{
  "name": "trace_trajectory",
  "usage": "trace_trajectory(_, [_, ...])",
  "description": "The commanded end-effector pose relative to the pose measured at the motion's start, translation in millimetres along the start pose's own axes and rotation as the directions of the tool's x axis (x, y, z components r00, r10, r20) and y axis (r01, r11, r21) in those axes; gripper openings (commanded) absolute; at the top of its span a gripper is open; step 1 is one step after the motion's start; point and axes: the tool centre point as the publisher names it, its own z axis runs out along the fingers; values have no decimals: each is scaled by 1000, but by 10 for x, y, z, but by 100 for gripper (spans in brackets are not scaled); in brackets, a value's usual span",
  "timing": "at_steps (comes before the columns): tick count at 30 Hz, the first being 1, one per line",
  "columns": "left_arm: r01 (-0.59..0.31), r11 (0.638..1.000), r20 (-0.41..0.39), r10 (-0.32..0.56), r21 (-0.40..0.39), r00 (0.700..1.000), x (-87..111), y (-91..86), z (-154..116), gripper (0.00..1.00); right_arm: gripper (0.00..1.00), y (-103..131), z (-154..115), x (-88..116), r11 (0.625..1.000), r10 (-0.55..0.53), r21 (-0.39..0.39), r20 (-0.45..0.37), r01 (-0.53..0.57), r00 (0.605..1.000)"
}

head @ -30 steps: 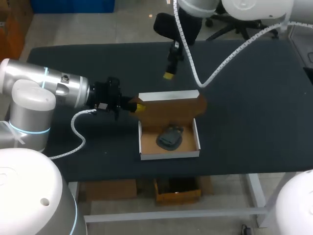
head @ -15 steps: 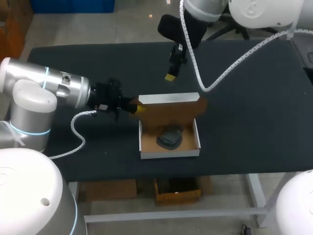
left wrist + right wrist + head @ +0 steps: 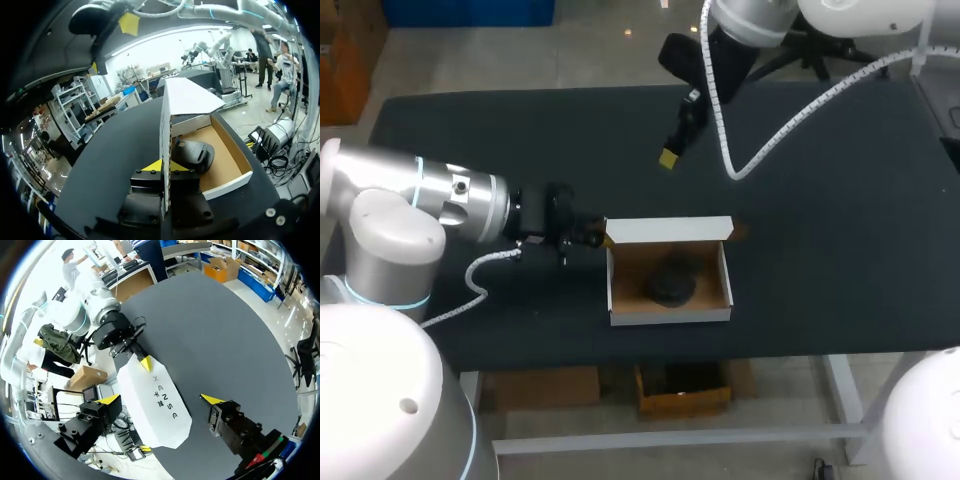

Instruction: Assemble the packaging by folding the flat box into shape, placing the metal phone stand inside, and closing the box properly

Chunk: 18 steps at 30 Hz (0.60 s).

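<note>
I am looking down on a black bench [image 3: 840, 220] with a shallow white cardboard box with a brown inside [image 3: 670, 316] near its front edge, open at the top. A dark metal phone stand [image 3: 672, 285] lies on the box floor, about in the middle, apart from the walls. The box's white lid flap [image 3: 668, 230] stands about upright along the far wall.

My left arm comes in low over the bench from the left. Its left pincer [image 3: 603, 237] sits at the left end of the lid flap. In the left wrist view, the left pincer [image 3: 165, 167] has one yellow tip on either side of the flap's thin edge [image 3: 165, 140]. It appears to be clamped on the card, though the contact itself is partly hidden. Beyond the fingers, the stand [image 3: 196, 155] rests on the brown box floor [image 3: 222, 157].

My right arm reaches in from the far right corner. Its right pincer [image 3: 667, 159] hangs above the bench beyond the box, well apart from it. In the right wrist view, the right pincer [image 3: 160, 399] is spread wide and grips nothing. Below it shows the flap's white outer face [image 3: 155, 405], and the left pincer [image 3: 145, 362] is at the flap's end.
</note>
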Motion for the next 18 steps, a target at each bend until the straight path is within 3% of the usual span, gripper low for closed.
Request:
trace_trajectory(1, [-43,999,46,44,-17,998,95,22,18,0,100,-17,13,-28,999,52,6,-11,-52,999])
trace_trajectory(10, [-158,986,100,164,-59,981,99,10,25,0,100,-165,84,-41,986,153,-49,-101,-159,983])
trace_trajectory(16, [-223,969,139,236,-108,962,110,34,23,0,100,-165,84,-41,986,153,-49,-101,-159,983])
trace_trajectory(18, [-205,974,139,217,-95,966,108,43,22,0,100,-165,84,-41,986,153,-49,-101,-159,983])
